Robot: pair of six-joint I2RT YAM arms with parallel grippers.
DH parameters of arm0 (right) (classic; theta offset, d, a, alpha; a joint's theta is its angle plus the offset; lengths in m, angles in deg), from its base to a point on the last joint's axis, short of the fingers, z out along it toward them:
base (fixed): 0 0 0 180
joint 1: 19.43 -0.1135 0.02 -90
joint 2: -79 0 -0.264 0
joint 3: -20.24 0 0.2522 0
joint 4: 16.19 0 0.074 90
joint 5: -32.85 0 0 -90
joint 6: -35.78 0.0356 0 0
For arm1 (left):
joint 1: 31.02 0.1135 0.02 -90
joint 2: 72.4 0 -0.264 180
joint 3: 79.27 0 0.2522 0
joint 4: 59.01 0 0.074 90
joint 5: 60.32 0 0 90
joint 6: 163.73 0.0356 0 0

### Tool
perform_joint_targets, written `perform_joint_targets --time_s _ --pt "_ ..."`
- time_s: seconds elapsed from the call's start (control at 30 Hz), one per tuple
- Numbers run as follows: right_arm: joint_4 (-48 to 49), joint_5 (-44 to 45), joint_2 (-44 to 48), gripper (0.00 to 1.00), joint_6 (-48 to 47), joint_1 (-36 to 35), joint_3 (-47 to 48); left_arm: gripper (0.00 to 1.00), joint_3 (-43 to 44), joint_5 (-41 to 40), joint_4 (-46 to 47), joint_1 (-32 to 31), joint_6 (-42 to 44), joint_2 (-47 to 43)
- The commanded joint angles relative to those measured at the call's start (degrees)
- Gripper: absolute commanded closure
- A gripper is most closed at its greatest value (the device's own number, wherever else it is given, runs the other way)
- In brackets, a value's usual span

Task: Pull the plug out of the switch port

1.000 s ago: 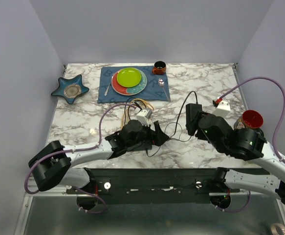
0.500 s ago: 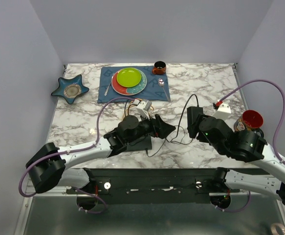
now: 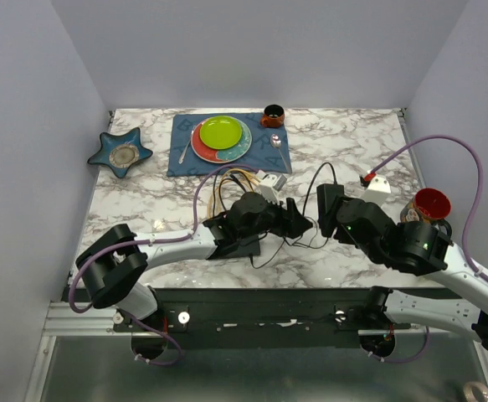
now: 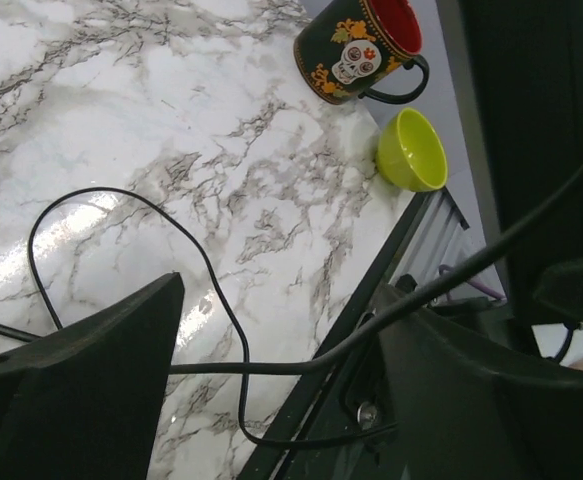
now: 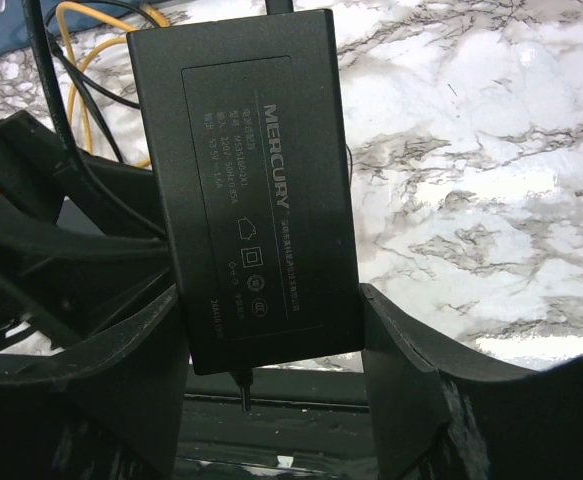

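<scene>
The switch (image 3: 242, 246) is a flat black box lying mostly under my left arm, with yellow cables (image 3: 225, 179) running from its far side; its ports and any plug are hidden. My left gripper (image 3: 300, 222) is open, its fingers spread wide (image 4: 281, 305), and a thin black cord (image 4: 271, 368) runs across the gap untouched. My right gripper (image 3: 329, 211) is shut on the black power brick (image 5: 246, 180), one finger (image 5: 411, 370) pressed on each long side. The brick (image 3: 331, 194) sits just right of my left gripper.
A blue placemat (image 3: 182, 161) at the back holds a green plate (image 3: 220, 131), a spoon and a small brown cup (image 3: 272, 115). A star-shaped dish (image 3: 120, 152) is at the far left. A skull mug (image 4: 361, 45) and a green bowl (image 4: 412, 150) stand at the right edge.
My left arm has swung right across the switch, bringing its open gripper close beside the power brick. My right gripper has kept hold of the brick and hardly moved.
</scene>
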Motion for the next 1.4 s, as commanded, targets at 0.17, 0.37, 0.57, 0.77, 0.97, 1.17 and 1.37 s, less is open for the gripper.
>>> perform_joint_targets --time_s 0.17,0.37,0.57,0.77,0.97,1.17,1.37 --pt "0.6 3.0 2.8 0.99 -0.3 0.2 3.3 0.6 3.2 -9.1 -12.9 -0.3 2.7 1.0" --pt "-1.2 4.4 4.0 0.99 -0.2 0.2 3.5 1.0 7.1 -16.9 -21.4 -0.1 8.2 -3.9" --pt "-0.8 4.6 4.7 0.99 -0.1 0.1 2.5 1.0 12.9 -23.9 -30.5 -0.1 14.0 -14.8" --pt "2.3 3.7 2.7 0.99 -2.9 0.2 2.8 1.0 17.3 -27.1 -39.7 -0.1 14.3 -23.2" --pt "5.6 2.1 0.5 0.99 -5.8 0.2 4.0 1.0 20.1 -37.2 -53.0 -0.1 12.3 -30.4" --pt "15.5 -6.4 -2.5 0.99 -13.1 0.2 4.2 1.0 22.7 -51.8 -65.4 0.0 7.6 -39.0" --pt "26.1 -21.2 -14.1 0.99 -20.1 0.1 9.9 1.0 25.6 -57.1 -76.8 4.1 2.0 -38.0"
